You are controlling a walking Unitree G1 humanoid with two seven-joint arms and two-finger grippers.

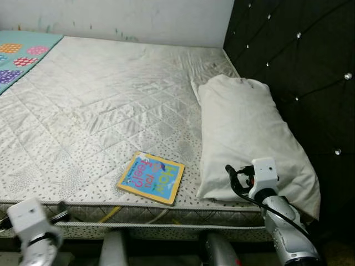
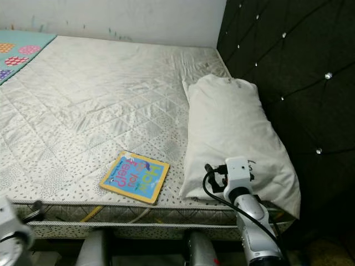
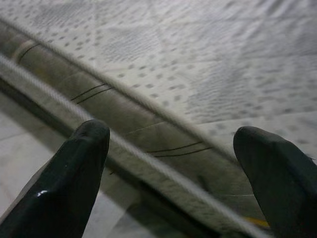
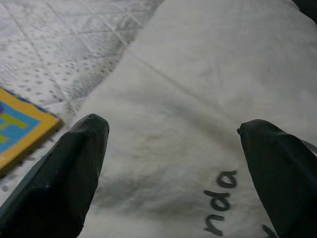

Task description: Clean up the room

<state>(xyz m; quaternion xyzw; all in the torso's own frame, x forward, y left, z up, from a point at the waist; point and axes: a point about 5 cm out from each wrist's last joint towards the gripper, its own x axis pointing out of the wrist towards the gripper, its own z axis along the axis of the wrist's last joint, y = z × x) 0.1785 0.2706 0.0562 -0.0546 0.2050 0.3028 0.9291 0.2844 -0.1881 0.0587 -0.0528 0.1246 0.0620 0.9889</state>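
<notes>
Quilted mattress [image 2: 100, 94], bare. White pillow [image 2: 233, 133] against black tufted headboard [image 2: 299, 83]. Picture book [image 2: 135, 177] near front edge, just beside pillow.

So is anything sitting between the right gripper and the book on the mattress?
Nothing visible. The right gripper hovers open above the near end of the white pillow; the book lies beside the pillow on the mattress, with only bare quilted surface between.

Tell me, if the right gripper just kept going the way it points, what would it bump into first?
Most likely the white pillow. The right gripper is open and aimed at its near end, with the book off to one side. How far off it is I can't tell.
</notes>
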